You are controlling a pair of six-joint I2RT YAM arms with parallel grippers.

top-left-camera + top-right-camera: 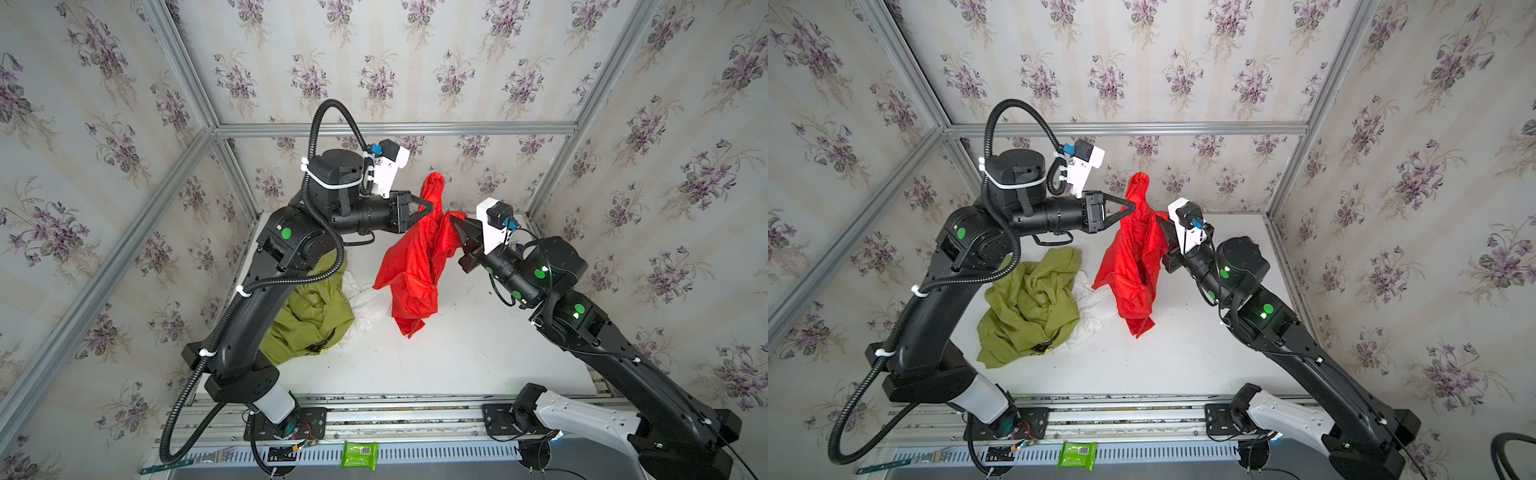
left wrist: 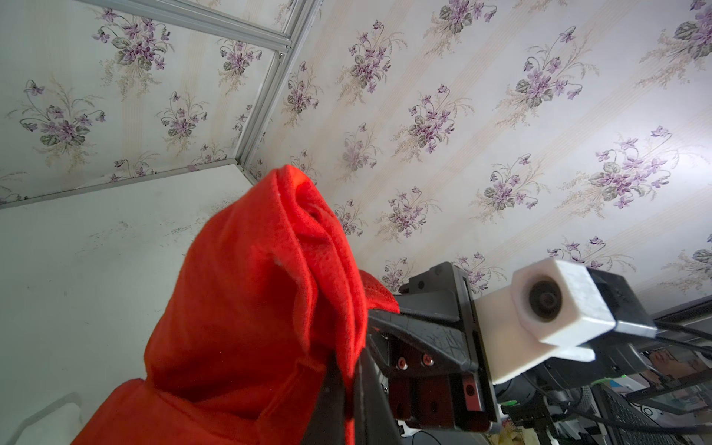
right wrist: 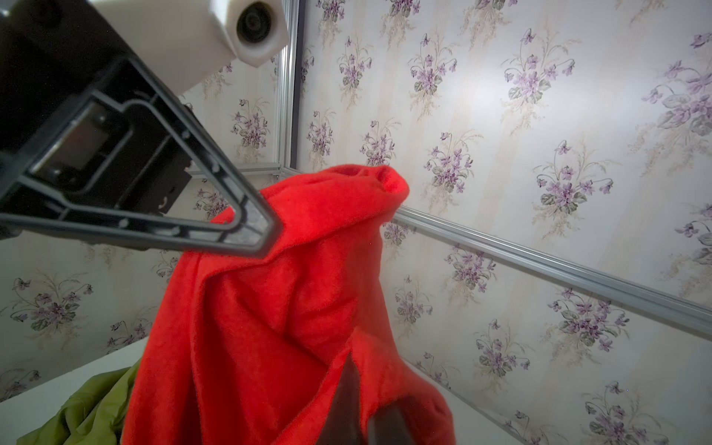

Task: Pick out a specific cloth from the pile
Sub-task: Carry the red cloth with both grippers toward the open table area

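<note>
While limp, cloth (image 1: 415,257) in both hands (image 1: 432,204) (image 1: 459,228).

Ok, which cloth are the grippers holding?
The red cloth, pinched by left gripper and right gripper; the olive-green cloth and white cloth lie loose on the table.

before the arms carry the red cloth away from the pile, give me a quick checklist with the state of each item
1. Left gripper shut on red cloth: ok.
2. Right gripper shut on red cloth: ok.
3. Green cloth lies on the table, apart from the red cloth: ok.
4. White cloth free of the red cloth: cannot tell; their edges overlap in both top views.
5. Red cloth's lower end clear of the table: cannot tell.
</note>
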